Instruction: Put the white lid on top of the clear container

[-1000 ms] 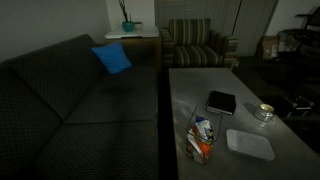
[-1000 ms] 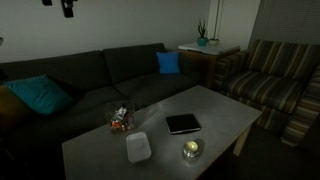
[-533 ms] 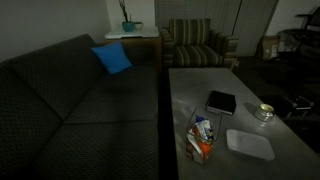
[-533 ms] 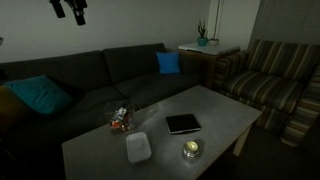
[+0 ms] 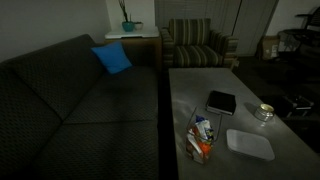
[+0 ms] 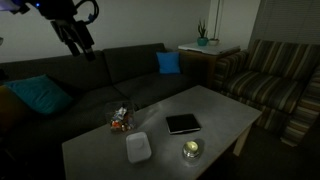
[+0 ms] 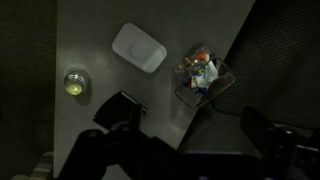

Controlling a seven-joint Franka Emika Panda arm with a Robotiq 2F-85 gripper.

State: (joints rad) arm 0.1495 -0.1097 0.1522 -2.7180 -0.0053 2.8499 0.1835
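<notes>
The white lid lies flat on the grey table, beside the clear container with orange, red and white items inside. Both also show in an exterior view, lid and container, and in the wrist view, lid and container. My gripper hangs high above the table. In the wrist view the gripper is open and empty, its dark fingers spread wide at the bottom edge.
A flat black rectangular object and a small round shiny dish lie on the table past the lid. A dark sofa with a blue cushion runs along the table. A striped armchair stands behind.
In an exterior view my arm has come down from the top edge into fuller view. The objects on the table have not moved.
</notes>
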